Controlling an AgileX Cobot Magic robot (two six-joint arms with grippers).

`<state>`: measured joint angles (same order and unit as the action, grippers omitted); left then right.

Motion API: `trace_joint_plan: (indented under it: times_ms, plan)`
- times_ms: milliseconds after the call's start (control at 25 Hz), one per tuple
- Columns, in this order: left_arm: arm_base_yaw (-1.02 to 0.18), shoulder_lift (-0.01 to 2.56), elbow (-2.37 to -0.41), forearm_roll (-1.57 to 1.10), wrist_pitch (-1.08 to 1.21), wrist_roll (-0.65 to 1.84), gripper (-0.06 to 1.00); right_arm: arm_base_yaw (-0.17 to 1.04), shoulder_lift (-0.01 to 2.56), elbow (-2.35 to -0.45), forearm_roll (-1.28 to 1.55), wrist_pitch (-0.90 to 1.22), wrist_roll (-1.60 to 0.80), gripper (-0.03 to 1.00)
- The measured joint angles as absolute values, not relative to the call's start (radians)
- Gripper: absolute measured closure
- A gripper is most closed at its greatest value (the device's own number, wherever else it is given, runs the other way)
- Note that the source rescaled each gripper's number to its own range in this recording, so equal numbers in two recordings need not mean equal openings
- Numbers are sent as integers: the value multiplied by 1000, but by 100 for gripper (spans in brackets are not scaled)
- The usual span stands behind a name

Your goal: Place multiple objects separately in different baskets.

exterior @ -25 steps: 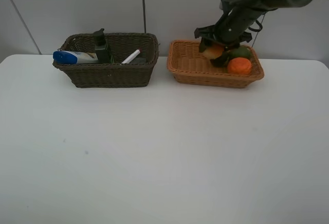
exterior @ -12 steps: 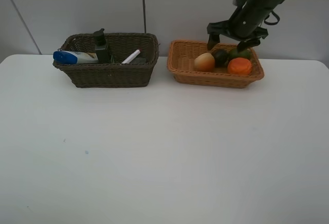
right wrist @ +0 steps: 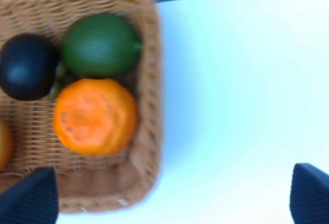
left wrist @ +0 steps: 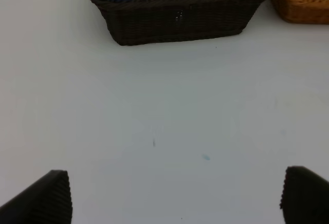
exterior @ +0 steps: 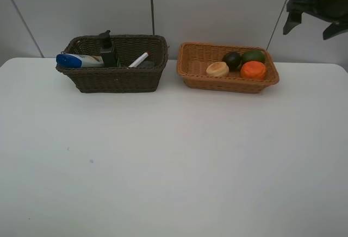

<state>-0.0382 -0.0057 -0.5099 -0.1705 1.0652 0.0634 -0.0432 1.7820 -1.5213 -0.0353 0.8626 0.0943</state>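
Four fruits sit in the tan basket (exterior: 190, 69): the peach (exterior: 217, 69) nearest its middle, the mangosteen (exterior: 232, 60), green lime (exterior: 253, 56) and orange (exterior: 253, 70) toward its far-right end. Each looks light, firm and round, likely to roll, so a grip across the widest part would suit best. The right gripper (exterior: 314, 17) hangs spread and empty, above and beyond that basket's right end. The left gripper (left wrist: 175, 196), also spread, holds nothing, well short of the basket.
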Motion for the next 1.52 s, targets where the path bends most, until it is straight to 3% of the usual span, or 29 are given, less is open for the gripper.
trace_joint_plan:
  times_ms: [240, 720, 1120, 1520]
  plan:
    - [-38, -6, -510, -170, 1065, 63, -6, -71, 1429, -1204, -21, 781, 87, -3]
    - [-38, -6, -510, -170, 1065, 63, -6, -71, 580, -663, -13, 895, 61, -3]
    - [-38, -6, -510, -170, 1065, 63, -6, -71, 137, -564, 31, 964, 60, -3]
    - [-38, -6, -510, -170, 1065, 63, -6, -71, -3, -543, 31, 1017, 22, -3]
